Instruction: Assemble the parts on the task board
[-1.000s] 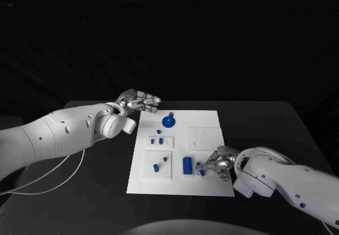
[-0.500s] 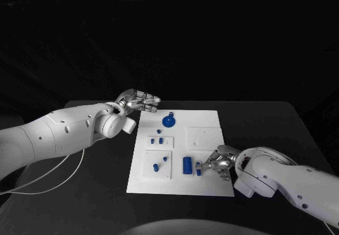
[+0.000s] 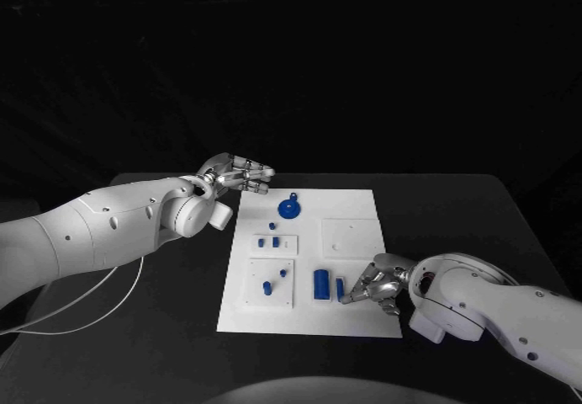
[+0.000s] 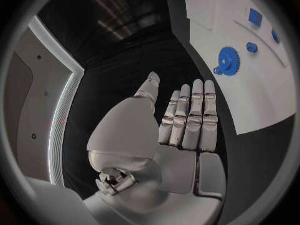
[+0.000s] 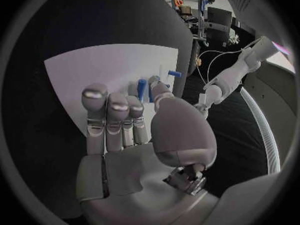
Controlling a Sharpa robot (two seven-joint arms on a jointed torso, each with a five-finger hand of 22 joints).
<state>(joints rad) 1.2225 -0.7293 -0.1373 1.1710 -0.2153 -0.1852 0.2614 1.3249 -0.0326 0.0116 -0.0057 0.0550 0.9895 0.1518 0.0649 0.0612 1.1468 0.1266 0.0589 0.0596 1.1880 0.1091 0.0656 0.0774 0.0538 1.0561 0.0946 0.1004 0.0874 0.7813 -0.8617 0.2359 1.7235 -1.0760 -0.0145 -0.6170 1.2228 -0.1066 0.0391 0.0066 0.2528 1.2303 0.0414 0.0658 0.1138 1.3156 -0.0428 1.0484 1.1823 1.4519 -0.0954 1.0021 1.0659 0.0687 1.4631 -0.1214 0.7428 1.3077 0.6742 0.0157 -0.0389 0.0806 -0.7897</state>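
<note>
Board layout first: white task board (image 3: 351, 320) lies mid-table on the black table (image 3: 461, 210); blue gear-shaped part (image 3: 290, 207) sits toward 12 o'clock on the board, small blue peg (image 3: 273, 225) just below it; a raised white tile at 9 o'clock carries two short blue pegs (image 3: 275, 242); a larger tile toward 7 o'clock holds two more blue pieces (image 3: 274, 281); a blank white tile (image 3: 351, 236) sits at 3 o'clock; tall blue block (image 3: 321, 284) stands near 6 o'clock, a thinner blue pin (image 3: 341, 286) just beside it on its 3 o'clock side.

Left hand (image 3: 238, 176) hovers off the board's 11 o'clock corner, holding nothing; left wrist view shows its fingers (image 4: 190, 117) straight and pressed side by side, thumb standing apart; gear-shaped part (image 4: 229, 61) well apart from those fingertips, nothing between them but bare board and table.

Right hand (image 3: 376, 282) sits over the board's 5 o'clock edge, its arm leaving the board corner there in view; fingers (image 5: 115, 117) lie close together and curled in the right wrist view, thumb angled alongside; the blue pin (image 5: 141, 91) and block stand just beyond the fingertips; cannot tell whether any fingertip touches the pin; no grip visible.

White cable (image 3: 85, 307) trails across the table at 8 o'clock.
</note>
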